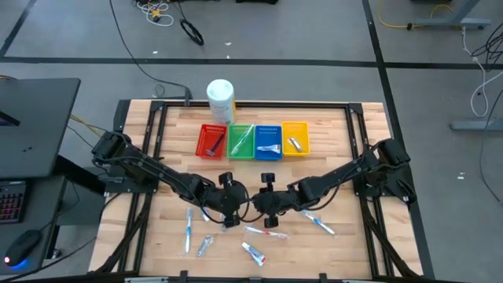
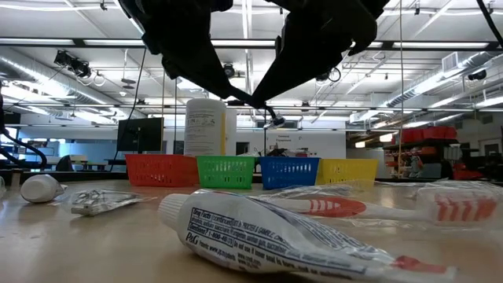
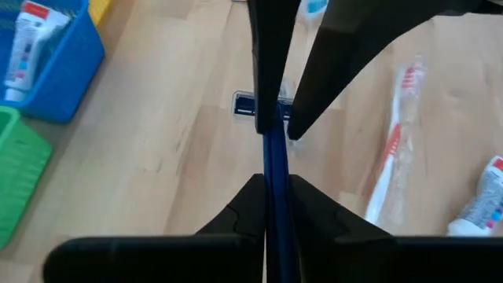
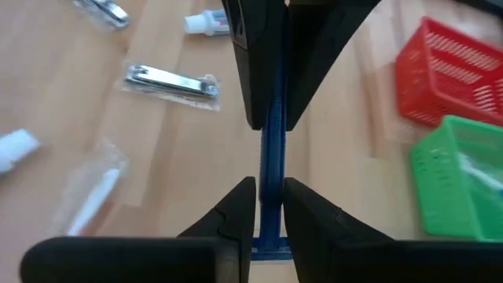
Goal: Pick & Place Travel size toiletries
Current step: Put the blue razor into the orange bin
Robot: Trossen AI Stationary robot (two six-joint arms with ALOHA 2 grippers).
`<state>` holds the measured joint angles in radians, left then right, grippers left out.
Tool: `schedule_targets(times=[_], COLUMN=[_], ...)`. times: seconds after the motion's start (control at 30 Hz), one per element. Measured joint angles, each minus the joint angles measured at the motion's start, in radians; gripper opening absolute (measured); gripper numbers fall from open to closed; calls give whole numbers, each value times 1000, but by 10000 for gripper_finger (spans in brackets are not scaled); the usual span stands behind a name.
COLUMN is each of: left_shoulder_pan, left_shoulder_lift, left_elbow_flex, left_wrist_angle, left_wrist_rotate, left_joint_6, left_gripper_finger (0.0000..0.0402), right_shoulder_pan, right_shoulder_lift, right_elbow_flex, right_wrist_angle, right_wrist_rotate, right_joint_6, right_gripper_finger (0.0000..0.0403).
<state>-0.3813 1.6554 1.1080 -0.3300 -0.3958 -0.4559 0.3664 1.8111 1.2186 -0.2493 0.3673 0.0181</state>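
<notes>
Wrist views: razor (image 3: 273, 169) clamped in left gripper (image 3: 271, 196) and right gripper (image 4: 269, 196) alike; I'd free right only once left's hold proves firm.

Left claw (image 1: 233, 206) and right claw (image 1: 260, 206) tip to tip mid-table, fingers pinched nearly together.

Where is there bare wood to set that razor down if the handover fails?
Free: the strip between the row of bins and the two arms, and the table's right side, beyond the yellow bin. Crowded: the front edge under both tools, where toothbrushes and a toothpaste tube lie scattered. Both tools meet at mid-table on the blue razor.
</notes>
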Motion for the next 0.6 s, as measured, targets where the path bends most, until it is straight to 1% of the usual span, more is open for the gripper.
schedule_targets(times=[0.13, 0.2, 0.37, 0.5, 0.6], left_shoulder_pan=[2, 3, 9, 29, 55], left_shoulder_lift=[0, 0, 0, 0, 0], left_elbow_flex=[0, 0, -1, -1, -1], left_wrist_angle=[-23, -62, -178, -257, -327], left_wrist_rotate=[-43, -79, -212, -285, -377], left_joint_6=[-17, -35, -128, -253, -357], left_gripper_finger=[50, 47, 45, 48, 44], right_shoulder_pan=[2, 6, 38, 61, 68], right_shoulder_lift=[0, -1, -9, -12, -12], right_elbow_flex=[0, 0, 1, 1, 1], right_wrist_angle=[8, 7, -29, -73, -90], right_wrist_rotate=[70, 70, 69, 42, -8], right_joint_6=[-8, -4, 62, 131, 141], right_gripper_finger=[72, 72, 72, 72, 72])
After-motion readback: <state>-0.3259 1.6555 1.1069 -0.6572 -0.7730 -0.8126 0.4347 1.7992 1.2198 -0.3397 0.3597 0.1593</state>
